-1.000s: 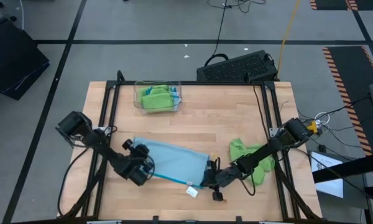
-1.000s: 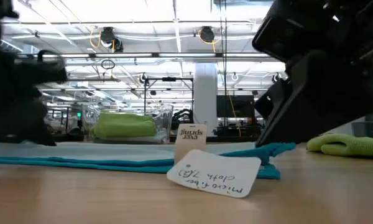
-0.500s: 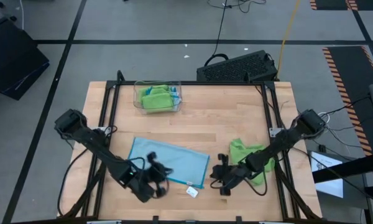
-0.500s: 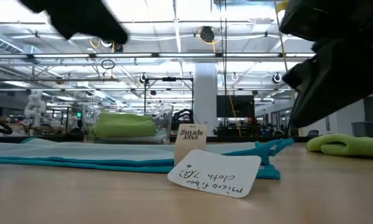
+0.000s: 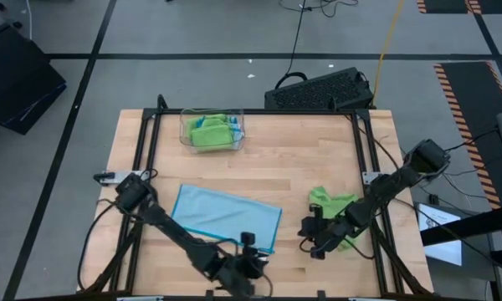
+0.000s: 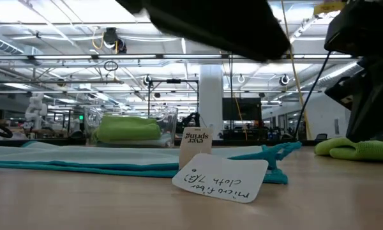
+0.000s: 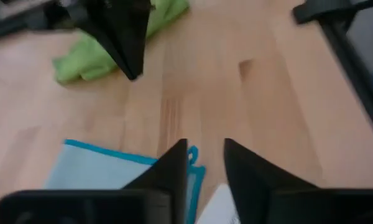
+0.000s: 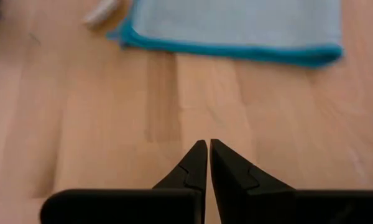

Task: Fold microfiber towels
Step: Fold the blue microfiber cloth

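A light blue microfiber towel (image 5: 226, 216) lies flat and folded on the wooden table, its white tag (image 6: 220, 179) on the wood at its near right corner. A lime green towel (image 5: 333, 205) lies crumpled to its right, partly under my right arm. My left gripper (image 5: 249, 261) hovers open over the blue towel's near right corner (image 7: 193, 155), with the towel's edge and tag showing between its fingers. My right gripper (image 5: 314, 238) is shut over bare wood between the two towels, touching neither.
A clear plastic tray (image 5: 212, 131) with folded green cloths stands at the far left of the table. A black case with a handle lies beyond the far edge. Black frame rails (image 5: 142, 159) run along the table's left and right sides.
My left gripper has swept from the blue towel's left end along its near edge toward the table's right, rising and rolling, and now stands over the near right corner. My right gripper has drawn back from the towel's right end toward the green towel. The blue towel lies still.
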